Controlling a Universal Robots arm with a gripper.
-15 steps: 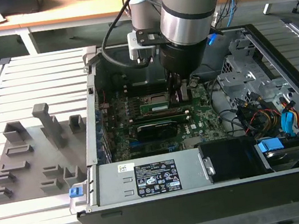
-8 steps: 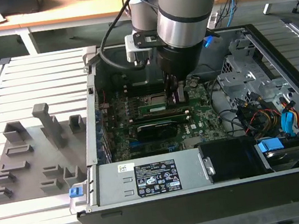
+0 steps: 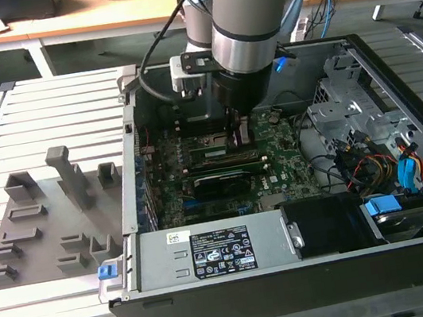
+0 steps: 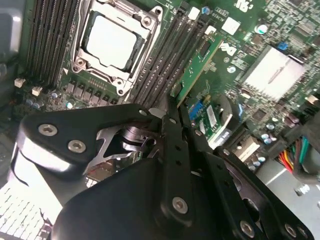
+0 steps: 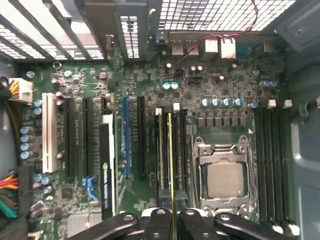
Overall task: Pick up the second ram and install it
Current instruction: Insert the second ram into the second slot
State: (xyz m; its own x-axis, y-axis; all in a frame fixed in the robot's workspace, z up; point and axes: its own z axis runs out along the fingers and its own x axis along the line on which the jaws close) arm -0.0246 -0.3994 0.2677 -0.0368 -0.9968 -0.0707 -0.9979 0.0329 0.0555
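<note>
A: Start at the left of the exterior view. What's there?

B: The grey holder blocks (image 3: 45, 225) on the slatted table (image 3: 43, 113), centre left. Right of them the open computer case (image 3: 406, 168), and the arm reaches down into its upper middle.

A: And the second ram?

B: Inside the case, in the gripper (image 3: 239, 131). In the first wrist view it runs edge-on up the middle of the frame (image 5: 170, 165), a thin line rising from the bottom centre, over the dark memory slots (image 5: 162, 150) just left of the CPU socket (image 5: 225, 177). In the second wrist view the second ram (image 4: 197, 67) slants from centre toward upper right over the same slots (image 4: 165, 60), with the socket (image 4: 112, 37) at upper left.

A: Is the gripper clamped on it?

B: Yes, the fingers (image 4: 172, 125) are closed onto the stick's near end. The far end hangs free, and I can't tell whether its lower edge has met the slot.

A: How would it handle?

B: I'd judge it light, thin and stiff, but fragile: it would resist little twisting, and chips and edge contacts shouldn't be squeezed. The flat faces near one end, or the short edges, are the safest hold. Held at one end only, it may tilt when pressed.
</note>
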